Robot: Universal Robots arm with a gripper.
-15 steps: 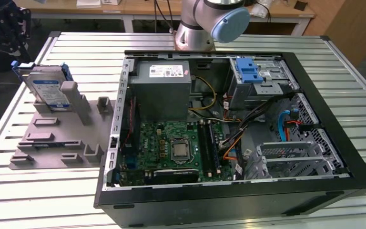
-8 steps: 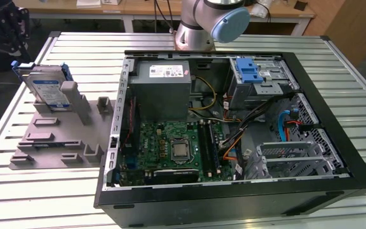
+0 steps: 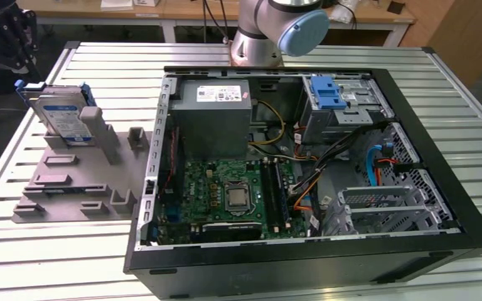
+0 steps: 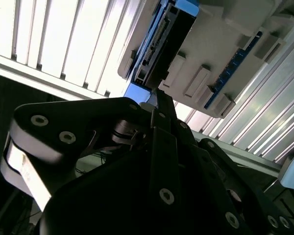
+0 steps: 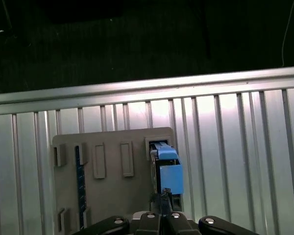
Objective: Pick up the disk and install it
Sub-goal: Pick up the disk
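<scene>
Ribbed aluminium tabletop carries an open computer case and, to the exterior view's left of it, a grey fixture plate. The disk stands on edge in a slot of that plate, leaning slightly, its labelled face toward the camera. The gripper hangs above and just beyond the disk's upper end. It is clenched shut on nothing.

In the first wrist view the disk is seen edge-on (blue-edged top toward the lens), its thin long edge running straight toward the gripper. The second wrist view brings the disk close, connector edge showing, just off the gripper. Whether they are touching I cannot say.
</scene>
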